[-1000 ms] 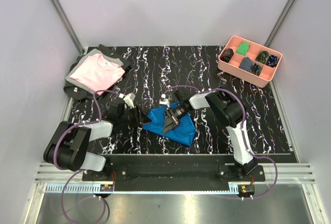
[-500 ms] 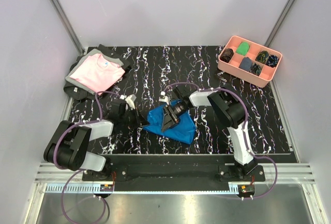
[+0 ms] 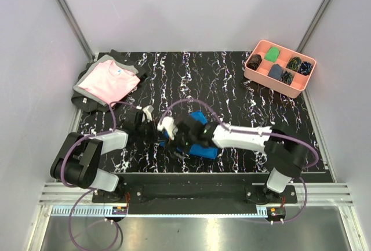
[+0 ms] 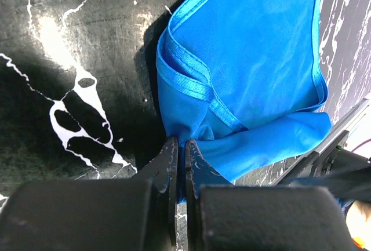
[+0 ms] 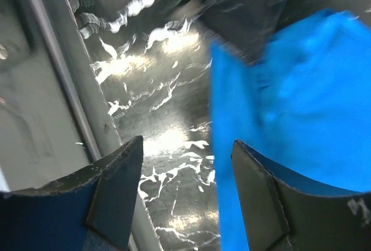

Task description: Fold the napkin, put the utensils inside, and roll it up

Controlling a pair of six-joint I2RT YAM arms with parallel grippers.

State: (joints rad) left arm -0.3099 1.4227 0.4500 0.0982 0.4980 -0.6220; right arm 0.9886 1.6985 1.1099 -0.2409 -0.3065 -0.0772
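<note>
The blue napkin [image 3: 203,145] lies bunched on the black marbled table, near its front edge. In the left wrist view the napkin [image 4: 249,59] shows folded hems, and my left gripper [image 4: 179,148] is shut on its nearest edge, with cloth pinched between the jaws. From above, the left gripper [image 3: 157,130] sits at the napkin's left side. My right gripper [image 3: 176,146] reaches low across the cloth to its front left corner. It is open [image 5: 185,153], with the napkin [image 5: 301,106] by its right finger and nothing held. The utensils are out of view.
A folded pink shirt [image 3: 110,82] lies at the back left. A pink compartment tray [image 3: 272,83] with small cloth bundles stands at the back right. The table's metal front rail [image 5: 52,88] runs close to the right gripper.
The left gripper has shut on the napkin's left edge. The right gripper has opened, left the top of the cloth and swung left and forward, its arm now stretched low across the table.
</note>
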